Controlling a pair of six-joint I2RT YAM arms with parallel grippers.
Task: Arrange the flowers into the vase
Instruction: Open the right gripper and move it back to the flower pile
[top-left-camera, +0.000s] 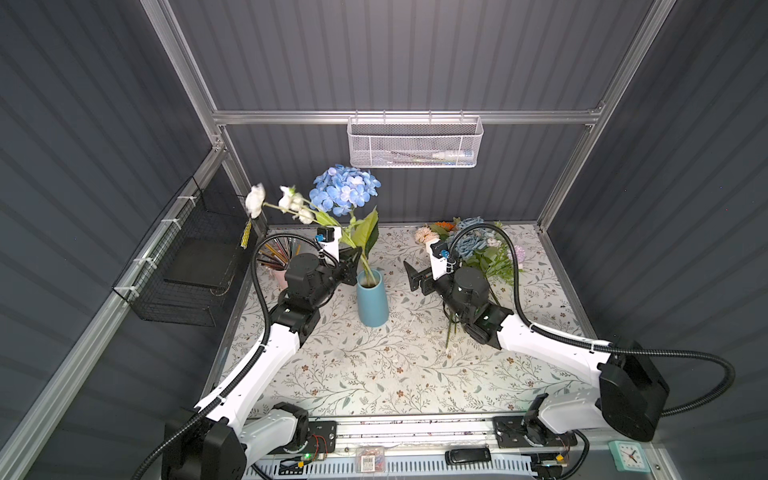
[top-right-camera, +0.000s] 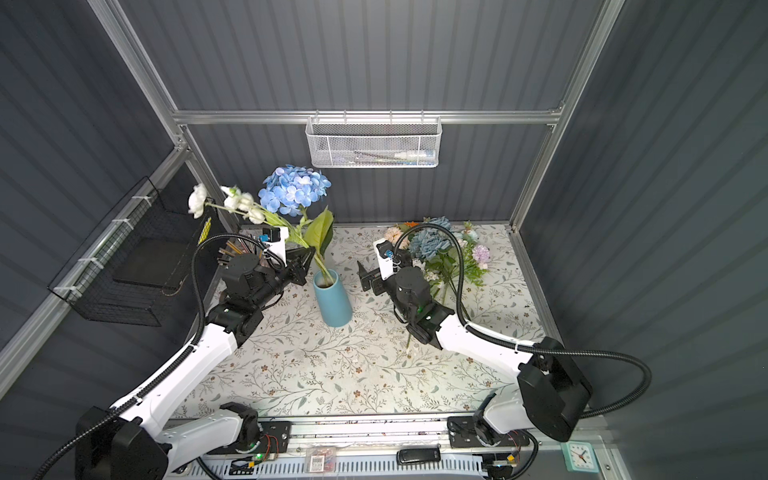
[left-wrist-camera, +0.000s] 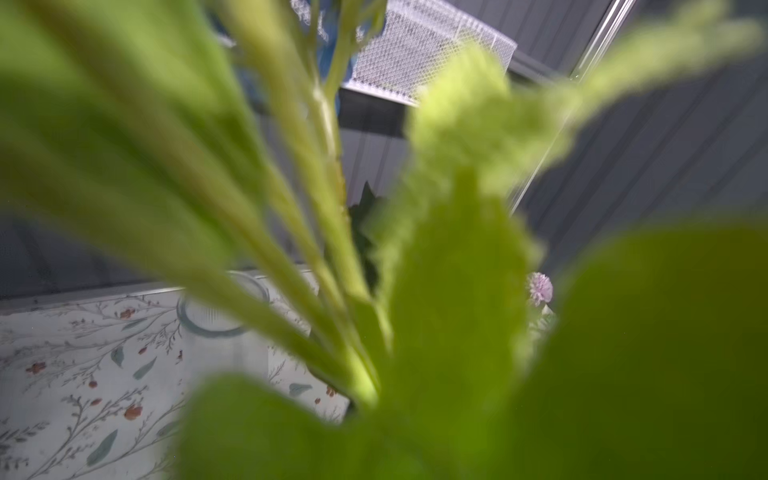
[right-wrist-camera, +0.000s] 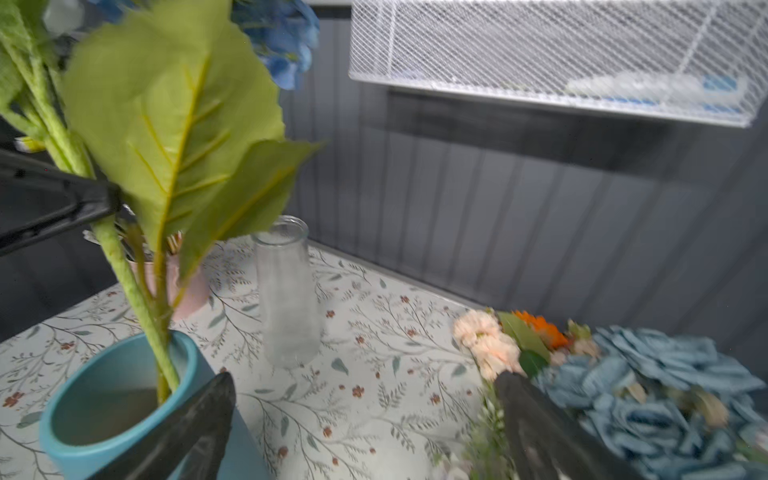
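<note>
We find the hydrangea and white sprig standing in the blue vase, the left gripper at their stems, its grip unclear; the right gripper gapes empty beside the other heaped flowers.

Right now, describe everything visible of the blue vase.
The blue vase is a plain teal cylinder, matte and ceramic-looking, slightly narrower toward its round, thick-rimmed open mouth. It stands upright on the floral table covering, a little left of the table's middle in both top views. Its mouth holds green stems, among them the blue hydrangea, leaning against the rim. Nothing else visibly touches it.
</note>
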